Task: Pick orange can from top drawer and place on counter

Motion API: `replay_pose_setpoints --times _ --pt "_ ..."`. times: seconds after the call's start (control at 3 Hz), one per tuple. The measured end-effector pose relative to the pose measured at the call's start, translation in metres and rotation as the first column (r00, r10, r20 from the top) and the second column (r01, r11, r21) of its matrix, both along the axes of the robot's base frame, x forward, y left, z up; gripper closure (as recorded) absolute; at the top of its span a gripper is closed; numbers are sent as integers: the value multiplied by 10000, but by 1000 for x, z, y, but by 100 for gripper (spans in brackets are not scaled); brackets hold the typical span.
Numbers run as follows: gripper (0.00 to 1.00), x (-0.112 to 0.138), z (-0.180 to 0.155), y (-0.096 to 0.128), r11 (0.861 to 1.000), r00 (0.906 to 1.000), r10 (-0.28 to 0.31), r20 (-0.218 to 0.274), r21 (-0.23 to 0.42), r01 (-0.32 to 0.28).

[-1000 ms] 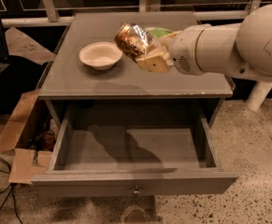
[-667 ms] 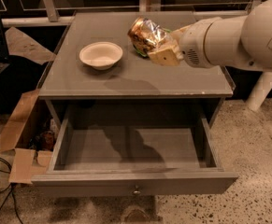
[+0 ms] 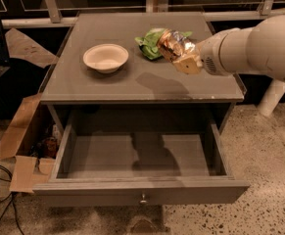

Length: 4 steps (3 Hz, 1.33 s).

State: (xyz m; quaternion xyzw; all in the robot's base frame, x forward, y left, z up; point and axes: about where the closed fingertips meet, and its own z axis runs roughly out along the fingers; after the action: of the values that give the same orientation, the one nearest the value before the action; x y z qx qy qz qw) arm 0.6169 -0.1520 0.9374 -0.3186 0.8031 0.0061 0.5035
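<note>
The biggest thing here is the grey cabinet with its flat, square matte grey table (image 3: 132, 84) on top, thin front edge a bit chipped. Under that, the wide shallow grey wooden top drawer (image 3: 142, 194) is pulled well out, little round metal knob facing me. I can't see anything inside it, so I'd say the picking half is done.

The fat white robot arm (image 3: 249, 48) reaches in from the right, over the table's right side. An open brown cardboard (image 3: 19, 131) box sits on the floor at the left.

On the table there's a round white bowl (image 3: 106, 58) left of centre and a crumpled green snack bag (image 3: 149, 42) toward the back. Then there's the small, shiny, dented orange-gold and silver orange can (image 3: 173, 42), clenched in the claw (image 3: 183, 57). It's right next to the bag from where I stand and up off the surface, with its shadow on bare table below.

My guess is it's held over that open patch so it can go down without bumping the bag or bowl. Lowering and letting go is what's left.
</note>
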Motion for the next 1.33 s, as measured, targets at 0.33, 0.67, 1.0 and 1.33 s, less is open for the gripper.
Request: replay_pose_setpoints --times 0.33,0.67,1.0,1.33 --pt "100 17 -18 -14 9985 9981 -545 -297 -120 542" --pt "98 30 -34 -24 9942 9923 -1065 -636 -221 1053" --pt "74 30 -34 -24 9942 9922 -1070 -635 -209 1059" --pt "51 30 -34 -24 9942 9922 -1070 -635 -209 1059"
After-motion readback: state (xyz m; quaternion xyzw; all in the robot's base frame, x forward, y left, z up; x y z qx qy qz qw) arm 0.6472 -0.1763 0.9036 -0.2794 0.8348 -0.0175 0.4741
